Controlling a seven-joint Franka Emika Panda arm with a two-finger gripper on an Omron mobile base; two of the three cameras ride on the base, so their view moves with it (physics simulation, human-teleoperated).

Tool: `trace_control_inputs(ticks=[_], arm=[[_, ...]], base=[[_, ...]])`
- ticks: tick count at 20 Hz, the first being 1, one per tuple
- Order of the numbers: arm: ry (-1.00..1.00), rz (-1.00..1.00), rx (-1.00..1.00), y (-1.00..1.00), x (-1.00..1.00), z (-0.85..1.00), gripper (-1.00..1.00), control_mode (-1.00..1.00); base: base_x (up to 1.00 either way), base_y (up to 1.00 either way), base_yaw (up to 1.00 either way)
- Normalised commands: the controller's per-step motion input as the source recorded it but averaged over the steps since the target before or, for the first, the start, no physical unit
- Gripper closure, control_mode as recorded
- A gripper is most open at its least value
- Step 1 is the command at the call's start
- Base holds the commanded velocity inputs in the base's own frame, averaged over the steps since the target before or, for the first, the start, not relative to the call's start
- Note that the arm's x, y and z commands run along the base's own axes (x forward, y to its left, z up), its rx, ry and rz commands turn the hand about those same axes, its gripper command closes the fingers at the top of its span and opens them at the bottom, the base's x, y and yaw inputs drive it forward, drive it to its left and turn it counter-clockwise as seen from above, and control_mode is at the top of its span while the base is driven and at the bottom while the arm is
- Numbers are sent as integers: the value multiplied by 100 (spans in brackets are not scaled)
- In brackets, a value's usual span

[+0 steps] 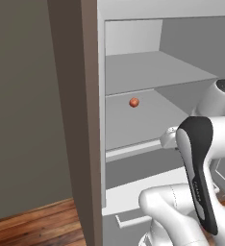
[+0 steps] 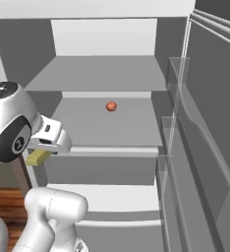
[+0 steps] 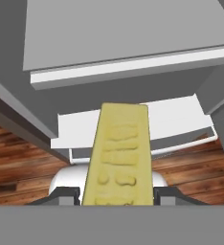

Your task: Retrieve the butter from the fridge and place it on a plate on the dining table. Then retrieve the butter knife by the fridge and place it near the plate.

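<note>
My gripper (image 3: 116, 194) is shut on the butter (image 3: 117, 153), a small yellow stick that juts out from between the two dark fingertips (image 3: 66, 194). From the right base camera the butter (image 2: 37, 158) pokes out under the white hand, just in front of the open fridge (image 2: 107, 125) at its left edge. The hand is level with the front lip of the middle shelf (image 1: 133, 150). Below the butter in the hand view lie the fridge's lower drawer (image 3: 176, 115) and the wooden floor.
A small red-orange lump (image 2: 111, 106) (image 1: 134, 102) rests near the back of the middle shelf. The open fridge door with clear bins (image 2: 200, 147) stands along the right. A brown-grey panel (image 1: 78, 120) borders the fridge on the left.
</note>
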Motion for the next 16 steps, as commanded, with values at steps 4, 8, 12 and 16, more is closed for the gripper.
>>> trace_control_inputs(ticks=[4,8,12,16], arm=[[0,0,0,0,0,0,100,100],[0,0,0,0,0,0,100,100],[0,0,0,0,0,0,100,100],[0,0,0,0,0,0,100,100]], base=[[-31,4,-3],[-55,19,-26],[-78,24,-42],[-51,57,-56]])
